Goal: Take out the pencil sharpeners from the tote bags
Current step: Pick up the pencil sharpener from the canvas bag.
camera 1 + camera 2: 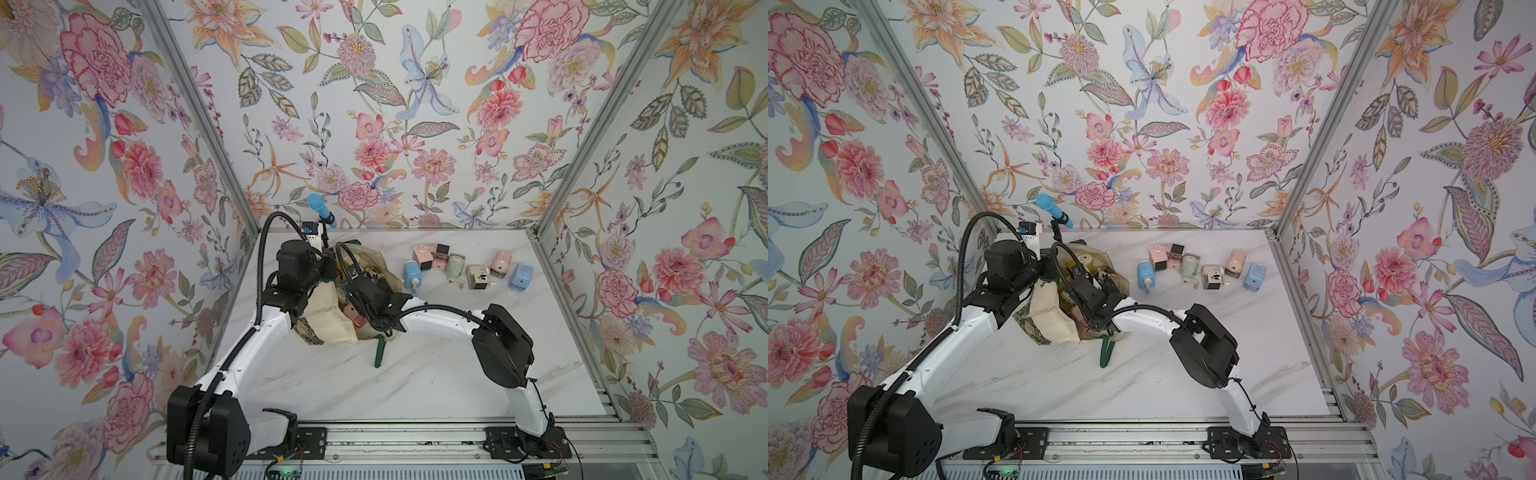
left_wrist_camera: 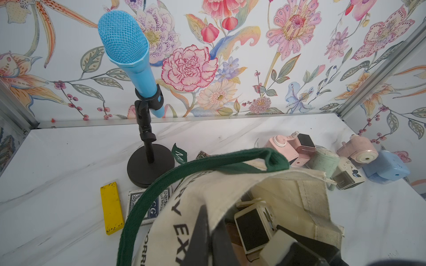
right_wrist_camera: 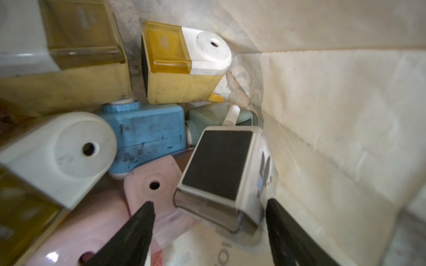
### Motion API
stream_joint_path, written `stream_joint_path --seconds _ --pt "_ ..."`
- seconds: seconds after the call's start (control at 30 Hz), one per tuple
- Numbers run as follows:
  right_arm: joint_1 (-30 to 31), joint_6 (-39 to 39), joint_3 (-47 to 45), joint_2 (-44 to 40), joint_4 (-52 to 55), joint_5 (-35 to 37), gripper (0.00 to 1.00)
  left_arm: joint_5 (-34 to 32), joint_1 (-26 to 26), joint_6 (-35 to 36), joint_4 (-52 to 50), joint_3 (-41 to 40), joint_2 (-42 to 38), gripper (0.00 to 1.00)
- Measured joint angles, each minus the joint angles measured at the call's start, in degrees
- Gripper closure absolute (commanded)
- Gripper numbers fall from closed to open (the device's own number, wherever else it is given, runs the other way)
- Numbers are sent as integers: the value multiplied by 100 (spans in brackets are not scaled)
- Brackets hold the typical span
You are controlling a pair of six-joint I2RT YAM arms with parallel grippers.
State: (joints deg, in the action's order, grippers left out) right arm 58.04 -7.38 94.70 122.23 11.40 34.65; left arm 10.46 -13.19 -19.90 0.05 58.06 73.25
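The cream tote bag (image 1: 328,322) (image 1: 1054,322) slumps at the table's back left with its mouth open. My left gripper (image 2: 211,221) is shut on the bag's lettered rim (image 2: 184,207) and holds it up. My right gripper (image 3: 209,202) is inside the bag, open. Its fingertips (image 3: 148,205) straddle a cream pencil sharpener with a dark square face (image 3: 219,165) (image 2: 253,225) without clearly touching it. Yellow (image 3: 184,69), blue (image 3: 147,133) and pink (image 3: 152,184) sharpeners lie around it. Several sharpeners sit in a row on the table to the bag's right, from blue (image 1: 412,272) to blue (image 1: 520,275).
A blue microphone (image 1: 320,208) (image 2: 124,41) on a black stand rises behind the bag. A flat yellow bar (image 2: 111,207) and a dark card deck (image 2: 147,207) lie beside it. One green strap handle (image 1: 379,351) trails onto the marble in front. Floral walls close three sides.
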Motion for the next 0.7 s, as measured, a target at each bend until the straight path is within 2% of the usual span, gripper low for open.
stream_joint_path --seconds 0.13,0.43,0.7 --pt "-140 -59 170 210 55 96 30 0 0 0 0 0 0 100" --pt "-332 -136 249 238 160 4 55 0 0 0 0 0 0 100" --pt "-365 -74 247 225 212 -260 67 0 0 0 -2 0 0 100"
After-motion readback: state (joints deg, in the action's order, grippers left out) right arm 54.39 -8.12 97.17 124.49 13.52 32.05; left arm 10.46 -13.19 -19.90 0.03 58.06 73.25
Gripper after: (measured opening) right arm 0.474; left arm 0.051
